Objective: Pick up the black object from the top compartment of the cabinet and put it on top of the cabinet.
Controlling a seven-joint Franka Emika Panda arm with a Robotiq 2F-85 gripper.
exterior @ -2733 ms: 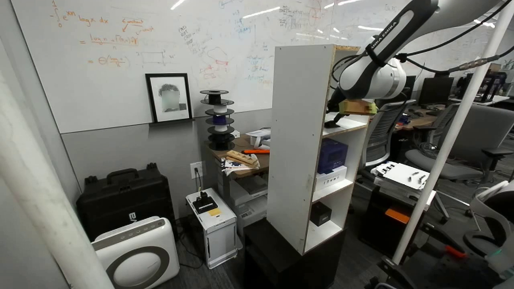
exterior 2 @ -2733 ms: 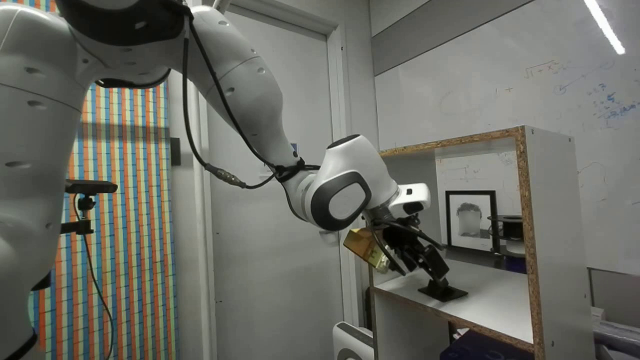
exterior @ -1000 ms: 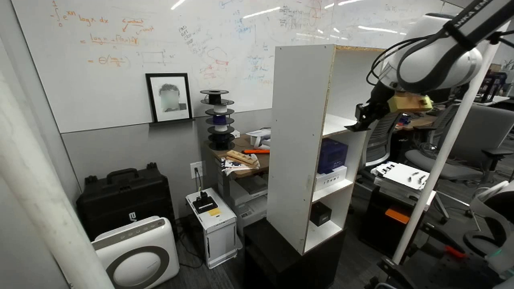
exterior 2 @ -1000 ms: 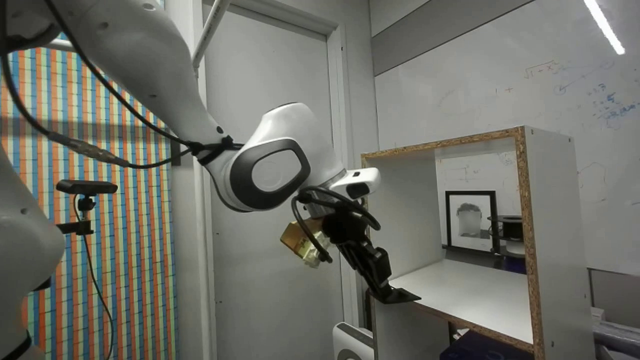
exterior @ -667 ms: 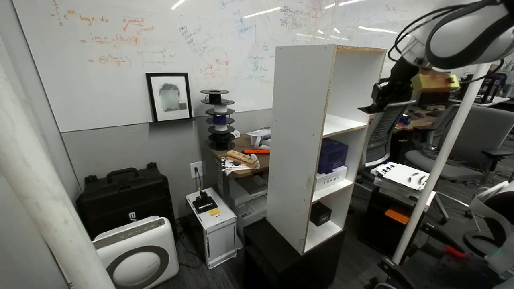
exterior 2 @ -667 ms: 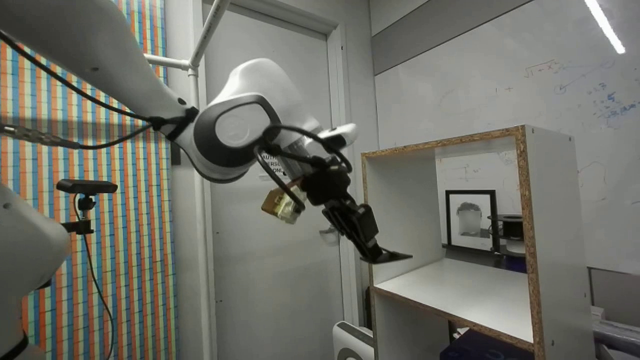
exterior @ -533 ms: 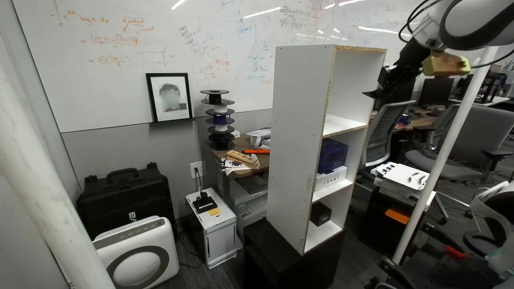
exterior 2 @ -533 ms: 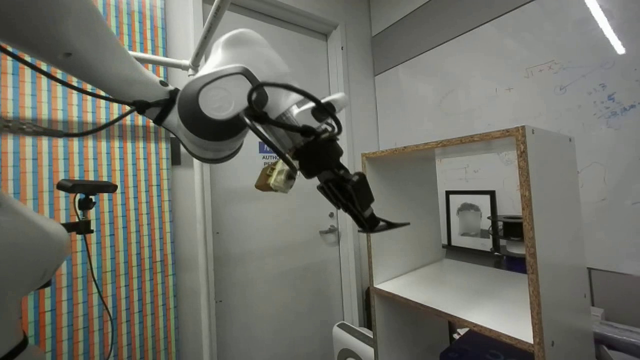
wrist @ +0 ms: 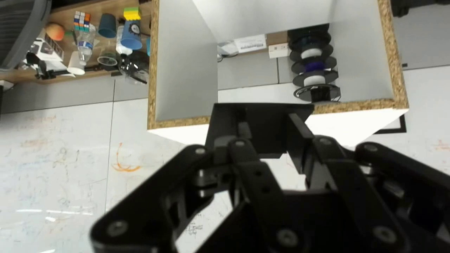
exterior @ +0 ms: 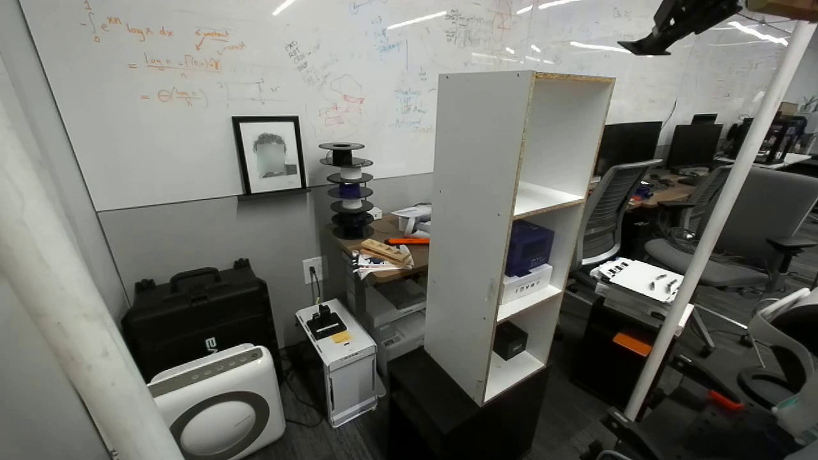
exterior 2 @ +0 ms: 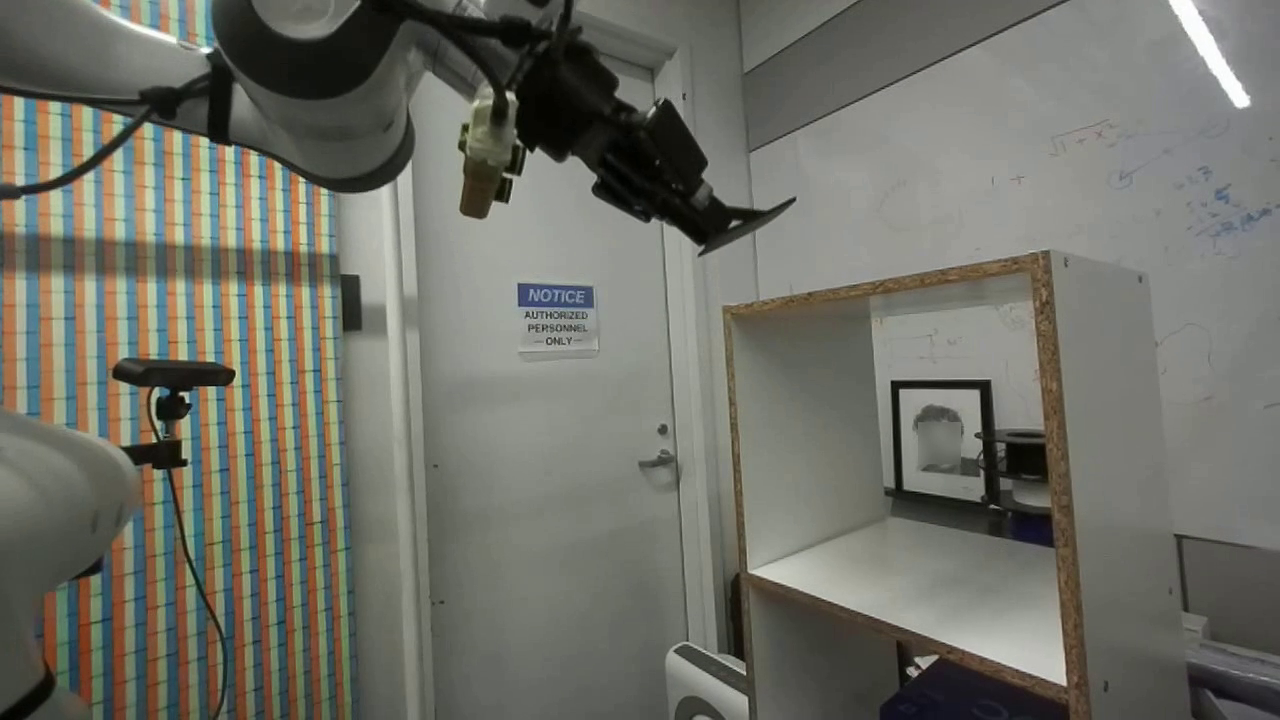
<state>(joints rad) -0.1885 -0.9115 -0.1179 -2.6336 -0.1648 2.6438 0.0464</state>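
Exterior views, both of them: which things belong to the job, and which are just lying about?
Part of the job:
black object, held up in the gripper
cabinet, whose top is the goal

Just lying about:
blue box, middle compartment
white box, under the blue box
small black box, bottom compartment
spool stack
framed portrait
black case

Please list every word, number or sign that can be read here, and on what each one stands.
"NOTICE AUTHORIZED PERSONNEL ONLY": the sign on the door.
"log x dx": orange handwriting on the whiteboard; the remaining writing is mostly too faint or small.
Black case: white lettering, too unclear to read surely.
White box and black box in the cabinet: marks too small.
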